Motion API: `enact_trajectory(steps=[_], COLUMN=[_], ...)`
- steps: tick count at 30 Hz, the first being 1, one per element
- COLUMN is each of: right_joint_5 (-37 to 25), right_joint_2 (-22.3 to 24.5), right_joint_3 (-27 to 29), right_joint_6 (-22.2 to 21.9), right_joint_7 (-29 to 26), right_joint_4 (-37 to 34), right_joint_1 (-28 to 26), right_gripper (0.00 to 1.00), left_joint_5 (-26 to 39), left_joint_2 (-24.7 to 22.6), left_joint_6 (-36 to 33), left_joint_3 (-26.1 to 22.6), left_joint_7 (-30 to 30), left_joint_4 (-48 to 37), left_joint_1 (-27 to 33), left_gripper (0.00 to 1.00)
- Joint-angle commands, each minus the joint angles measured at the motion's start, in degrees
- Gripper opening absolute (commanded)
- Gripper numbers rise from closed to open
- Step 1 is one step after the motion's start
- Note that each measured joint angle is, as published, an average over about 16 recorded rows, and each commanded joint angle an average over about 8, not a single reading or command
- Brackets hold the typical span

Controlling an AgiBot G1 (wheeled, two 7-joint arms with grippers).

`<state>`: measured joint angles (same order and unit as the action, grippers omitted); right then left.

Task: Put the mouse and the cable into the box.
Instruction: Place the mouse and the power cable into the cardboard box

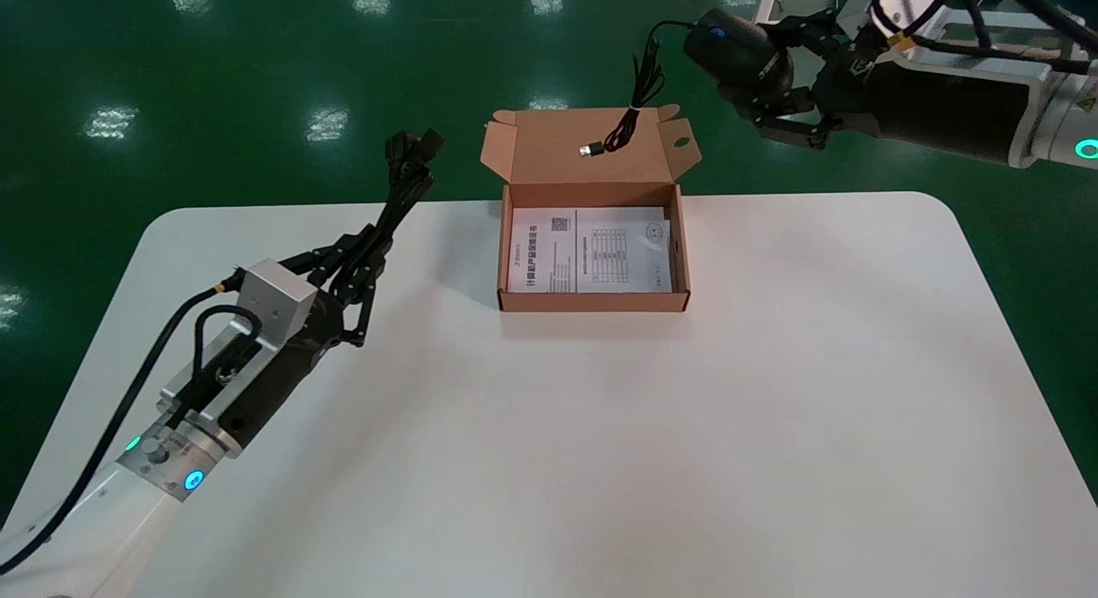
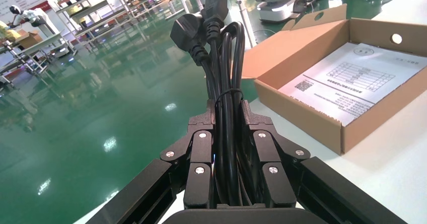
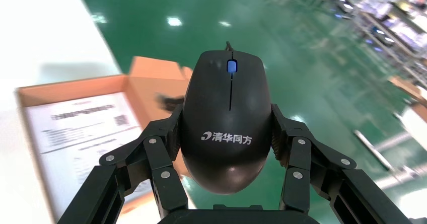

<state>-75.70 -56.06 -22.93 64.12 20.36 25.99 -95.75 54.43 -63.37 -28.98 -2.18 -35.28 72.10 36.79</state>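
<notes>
An open cardboard box (image 1: pixel 592 304) sits at the table's far middle, a printed sheet lying flat inside it. My right gripper (image 1: pixel 759 83) is raised beyond the table's far right, shut on a black mouse (image 1: pixel 729 45) (image 3: pixel 226 118). The mouse's bundled cord (image 1: pixel 630 117) dangles in front of the box's folded-back lid. My left gripper (image 1: pixel 386 229) (image 2: pixel 225 108) hovers left of the box, shut on a tied black power cable (image 1: pixel 407 173) (image 2: pixel 221 78) whose plugs point up and away.
The white table (image 1: pixel 600 452) stretches wide in front of the box. Its far edge runs just behind the box, with green floor beyond. The box's lid flap (image 1: pixel 592 147) is folded back past the table's far edge.
</notes>
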Motion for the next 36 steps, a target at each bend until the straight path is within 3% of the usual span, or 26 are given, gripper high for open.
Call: enact_trajectory(steps=[1, 20, 36], right_joint_5=[-0.9, -5.3, -5.9], right_joint_2=[-0.5, -2.2, -10.6], right_joint_3=[-0.8, -4.8, -5.5], right_joint_6=[1.3, 8.3, 4.2], right_joint_7=[0.0, 5.4, 14.3], right_joint_4=[-0.6, -6.7, -16.2], right_joint_1=[-1.3, -3.1, -1.5], right_gripper=[0.00, 0.00, 0.00], left_joint_5=[-0.3, -1.5, -2.6], left_joint_2=[0.0, 0.4, 1.6], left_joint_6=[-0.3, -2.4, -3.5], left_joint_3=[0.4, 2.6, 4.5], left_joint_7=[-0.3, -2.7, -3.6], left_joint_4=[-0.3, -3.4, -4.0], left_joint_1=[-0.3, -0.8, -2.6], left_gripper=[0.00, 0.00, 0.00])
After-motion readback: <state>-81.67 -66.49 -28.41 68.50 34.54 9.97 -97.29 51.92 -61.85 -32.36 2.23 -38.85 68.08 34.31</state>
